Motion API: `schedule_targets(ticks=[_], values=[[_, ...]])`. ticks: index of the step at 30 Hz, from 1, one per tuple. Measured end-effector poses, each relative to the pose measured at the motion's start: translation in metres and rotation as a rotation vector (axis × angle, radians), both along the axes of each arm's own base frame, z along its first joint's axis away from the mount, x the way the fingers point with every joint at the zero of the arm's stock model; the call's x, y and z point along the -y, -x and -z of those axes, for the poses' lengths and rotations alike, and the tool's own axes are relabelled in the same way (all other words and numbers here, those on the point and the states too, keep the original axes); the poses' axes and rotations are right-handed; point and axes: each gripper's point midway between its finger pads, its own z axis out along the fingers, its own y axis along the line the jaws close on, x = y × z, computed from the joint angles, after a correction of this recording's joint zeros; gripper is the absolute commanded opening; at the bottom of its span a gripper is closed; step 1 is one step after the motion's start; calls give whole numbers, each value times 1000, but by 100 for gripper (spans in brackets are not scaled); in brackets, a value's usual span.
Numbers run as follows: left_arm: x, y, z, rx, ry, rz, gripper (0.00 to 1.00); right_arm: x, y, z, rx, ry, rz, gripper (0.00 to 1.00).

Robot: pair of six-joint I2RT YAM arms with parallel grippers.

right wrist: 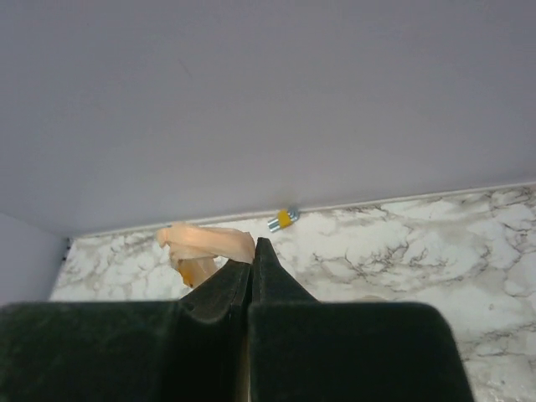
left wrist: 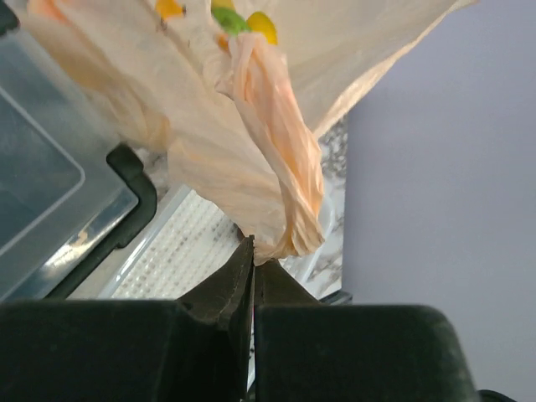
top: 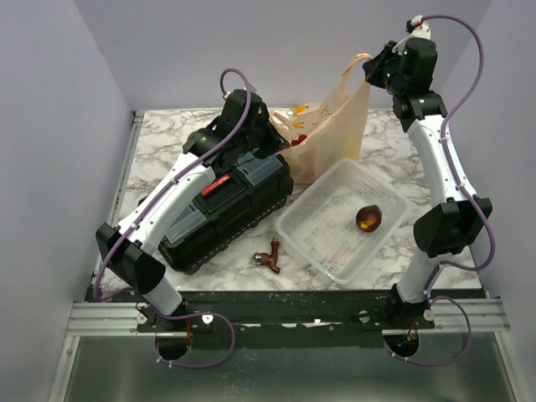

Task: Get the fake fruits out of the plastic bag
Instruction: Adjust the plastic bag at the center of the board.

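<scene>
**Two grippers hold banana-print bag taut over marble table**

Nearest us, a small reddish-brown piece lies on the marble table, just in front of the white mesh basket, which holds a single maroon-brown fruit. To its left sits a black toolbox, with the left arm reaching across it. Farther on, the left gripper is pinched together on a twisted fold of the plastic bag. The right gripper, raised high at far right, is clamped on a strip of the same film. We judge the two holds are meant to stretch the bag and keep it standing, ready for emptying toward the basket. The other fake fruits sit inside the bag, on the far side of the table just behind the basket, green and yellow showing through. We see only the maroon-brown one lying outside the bag. The tabletop is white stone veined in grey, and plain pale lilac walls close in left, right and far.
</scene>
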Motion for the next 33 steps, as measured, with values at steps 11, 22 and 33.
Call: schedule_targets(ticks=[11,22,33], values=[[-22,-21,-44,74,81,-79,0,-8,-22,-41,65,-156,-44,1],[-16,5,-17,16,89,-1,0,30,-21,29,-114,-84,44,21],[6,30,-2,-36,104,111,0,67,21,51,-297,51,208,76]])
